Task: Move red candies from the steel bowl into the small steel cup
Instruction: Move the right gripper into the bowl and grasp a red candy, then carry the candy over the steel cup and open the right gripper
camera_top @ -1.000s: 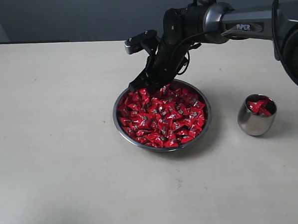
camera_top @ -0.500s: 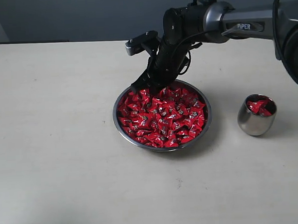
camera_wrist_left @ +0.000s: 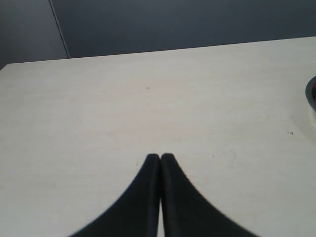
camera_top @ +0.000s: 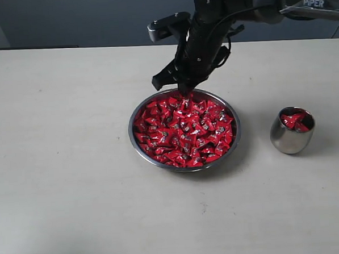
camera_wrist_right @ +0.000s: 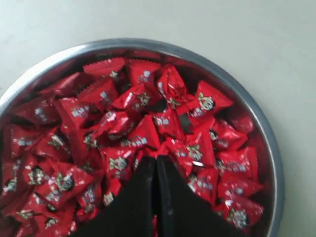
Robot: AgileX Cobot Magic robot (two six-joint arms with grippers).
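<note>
Well off to the left of the steel bowl, outside the exterior view, the left gripper is hanging over the bare, pale worktop. Its jaws are pressing tip to tip, clenched on nothing. Only a dark sliver at the edge of the left wrist view may be the bowl's rim, and I cannot tell for sure. The bowl itself is sitting near the middle of the worktop, and the red candies are heaping it almost to the rim, their shiny wrappers lying at all angles. The right gripper is pointing down over the bowl's far side as the exterior view shows it. In the right wrist view its tips are hovering just above the heap, inside the rim. Its jaws are shut with only a thin line between them, pinching a candy by the thin edge of its wrapper. To the right of the bowl, apart from it, the small steel cup is standing on the worktop, holding a few more red candies just below its lip.
</note>
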